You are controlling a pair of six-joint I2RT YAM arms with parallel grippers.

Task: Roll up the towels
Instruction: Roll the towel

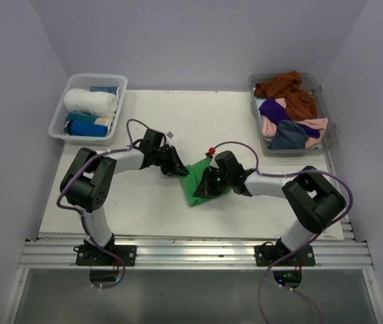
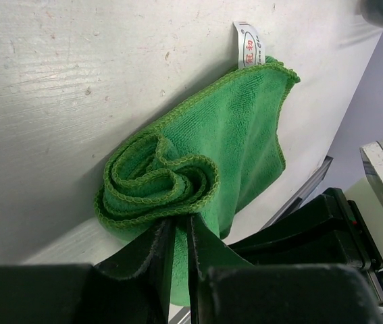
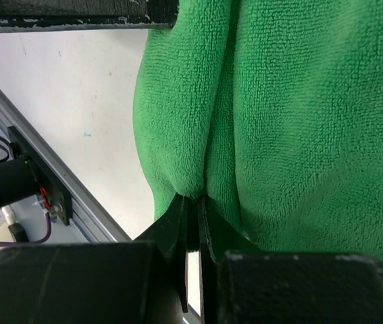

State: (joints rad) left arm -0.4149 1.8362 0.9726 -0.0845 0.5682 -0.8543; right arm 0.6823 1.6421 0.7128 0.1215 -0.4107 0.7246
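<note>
here the left gripper point(image 2: 181, 226) and the right gripper point(image 3: 192, 202) each pinch the green towel point(image 2: 238, 135) tight.

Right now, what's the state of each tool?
left tool: closed on the green towel, at its rolled end.
right tool: closed on a fold of the green towel.

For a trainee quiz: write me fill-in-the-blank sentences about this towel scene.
Left gripper and right gripper are both shut on the middle towel, which is ____.
In the slotted basket, the biggest rolled towel is ____.
The rust-brown towel lies in the tub at the far ____ corner.
Missing: green; white; right.
</note>
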